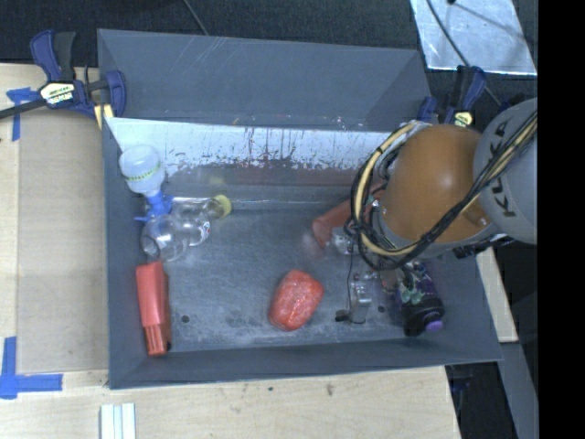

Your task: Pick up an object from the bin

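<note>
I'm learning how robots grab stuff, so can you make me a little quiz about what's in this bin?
1. True or false: the red lumpy ball lies close to the bin wall nearest the bottom of the picture.
2. Which thing lies in the bin's bottom-left corner? A) an orange tube B) a green cup C) a blue spoon
3. Fill in the word: the clear bottle lies on the ___ side of the bin as the picture shows it.

Key: 1 true; 2 A; 3 left.
</note>
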`<state>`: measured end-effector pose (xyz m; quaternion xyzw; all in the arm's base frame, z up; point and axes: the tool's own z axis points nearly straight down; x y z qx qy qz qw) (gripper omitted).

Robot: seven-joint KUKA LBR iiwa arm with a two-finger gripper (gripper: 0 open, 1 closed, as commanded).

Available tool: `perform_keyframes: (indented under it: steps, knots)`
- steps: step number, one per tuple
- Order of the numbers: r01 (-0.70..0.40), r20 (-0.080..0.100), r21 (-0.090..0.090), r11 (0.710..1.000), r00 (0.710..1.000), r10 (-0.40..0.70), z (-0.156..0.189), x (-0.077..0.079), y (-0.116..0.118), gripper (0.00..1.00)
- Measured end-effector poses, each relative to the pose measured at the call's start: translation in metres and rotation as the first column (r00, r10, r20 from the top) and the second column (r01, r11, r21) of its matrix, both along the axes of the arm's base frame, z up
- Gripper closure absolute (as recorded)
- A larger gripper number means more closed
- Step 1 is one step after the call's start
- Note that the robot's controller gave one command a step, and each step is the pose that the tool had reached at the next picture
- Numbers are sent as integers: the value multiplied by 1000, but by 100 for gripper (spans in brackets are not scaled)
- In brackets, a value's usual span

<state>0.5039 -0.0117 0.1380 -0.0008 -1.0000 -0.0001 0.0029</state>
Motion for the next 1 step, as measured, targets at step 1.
perform_keyframes:
  steps: [1]
  knots:
    - [-1, 9, 0, 1000, 1000, 1, 4, 2, 0, 0]
